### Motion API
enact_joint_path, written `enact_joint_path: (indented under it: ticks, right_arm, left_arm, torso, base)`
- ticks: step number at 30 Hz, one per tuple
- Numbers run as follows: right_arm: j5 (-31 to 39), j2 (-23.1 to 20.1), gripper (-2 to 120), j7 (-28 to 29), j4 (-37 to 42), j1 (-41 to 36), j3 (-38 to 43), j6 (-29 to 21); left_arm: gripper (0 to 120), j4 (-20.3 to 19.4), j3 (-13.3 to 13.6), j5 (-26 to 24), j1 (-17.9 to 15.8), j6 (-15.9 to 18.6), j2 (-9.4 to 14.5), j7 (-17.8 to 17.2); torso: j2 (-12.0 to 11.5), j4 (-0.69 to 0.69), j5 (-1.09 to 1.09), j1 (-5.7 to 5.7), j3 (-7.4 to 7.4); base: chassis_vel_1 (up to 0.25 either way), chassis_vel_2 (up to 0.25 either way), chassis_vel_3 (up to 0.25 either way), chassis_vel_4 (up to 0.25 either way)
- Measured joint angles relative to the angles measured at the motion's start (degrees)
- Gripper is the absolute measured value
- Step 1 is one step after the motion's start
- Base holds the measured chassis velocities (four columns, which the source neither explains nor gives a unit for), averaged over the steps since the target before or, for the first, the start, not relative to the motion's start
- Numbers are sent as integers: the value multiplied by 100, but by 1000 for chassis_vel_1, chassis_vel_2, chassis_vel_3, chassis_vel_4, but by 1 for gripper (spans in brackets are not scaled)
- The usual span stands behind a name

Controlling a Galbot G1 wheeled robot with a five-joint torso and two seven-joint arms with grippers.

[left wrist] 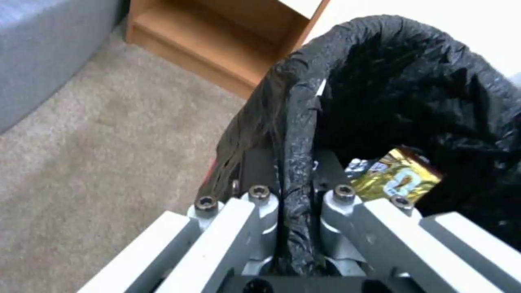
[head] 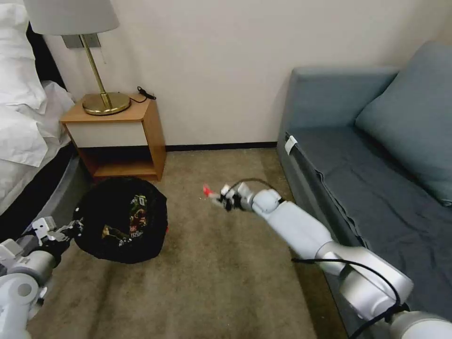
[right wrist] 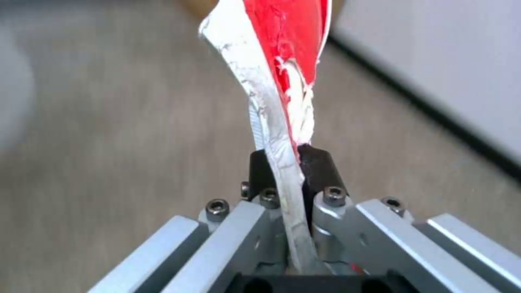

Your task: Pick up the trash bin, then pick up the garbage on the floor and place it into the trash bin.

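Note:
The trash bin [head: 121, 219], round and lined with a crinkly black bag, hangs tilted at the left with wrappers inside. My left gripper [head: 75, 227] is shut on its rim [left wrist: 296, 134], one finger inside and one outside; a brown-gold snack wrapper [left wrist: 395, 177] lies in the bin. To the right of the bin, my right gripper [head: 217, 197] is held above the carpet, shut on a piece of garbage, a white packet with a red end [head: 207, 190]. In the right wrist view the packet [right wrist: 282, 81] sticks out beyond the fingers [right wrist: 320, 162].
A wooden nightstand [head: 120, 136] with a brass lamp [head: 101, 99] stands behind the bin. A bed [head: 23, 117] lies at the left and a grey-blue sofa [head: 372, 155] at the right. Brown carpet [head: 212, 282] stretches between them.

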Motion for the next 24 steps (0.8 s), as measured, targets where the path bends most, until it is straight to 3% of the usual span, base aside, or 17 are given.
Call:
enact_joint_path:
  ticks: [7,14,20,24]
  right_arm:
    - [751,-205,0,264,1049,202,219,-60]
    - [2000,-310,0,530,2247,424,37,-286]
    - [3170,-202,0,944,3389,431,-246,-590]
    - [3422,-155,0,1074,3906,356,-450,-721]
  left_arm:
    - [4,-25,128,134,-44,19,-112,-5]
    - [4,119,295,211,-148,25,-146,9]
    - [4,271,385,242,-327,30,-145,24]
    - [4,275,400,242,-351,36,-168,32]
  torso:
    - [0,-2,0,0,0]
    - [0,-1,-1,0,0]
    - [0,-1,-1,0,0]
    - [0,-1,-1,0,0]
  base:
    - [0,0,0,0]
    - [0,0,0,0]
    - [0,0,0,0]
    - [0,0,0,0]
